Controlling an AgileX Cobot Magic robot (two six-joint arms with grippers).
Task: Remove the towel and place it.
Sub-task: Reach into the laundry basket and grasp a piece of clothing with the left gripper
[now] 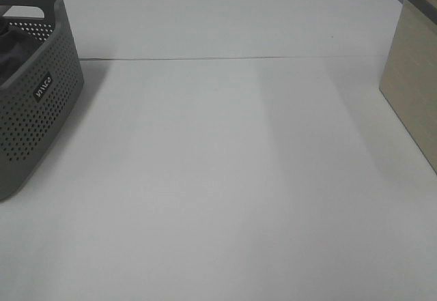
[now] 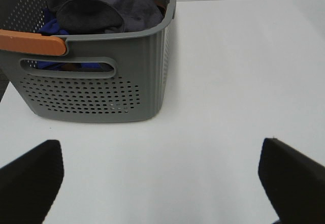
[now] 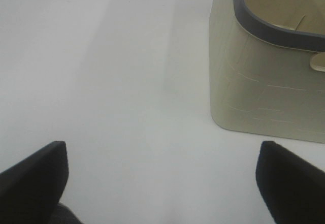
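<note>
The dark charcoal towel lies bunched inside a grey perforated basket with an orange handle; a blue cloth lies under it. In the exterior high view the basket stands at the table's left edge and a dark bit of towel shows inside. My left gripper is open and empty, above the table in front of the basket. My right gripper is open and empty, above the table near a beige bin. Neither arm shows in the exterior high view.
The beige bin with a dark rim stands at the table's right edge. The white table has a seam line across its far half.
</note>
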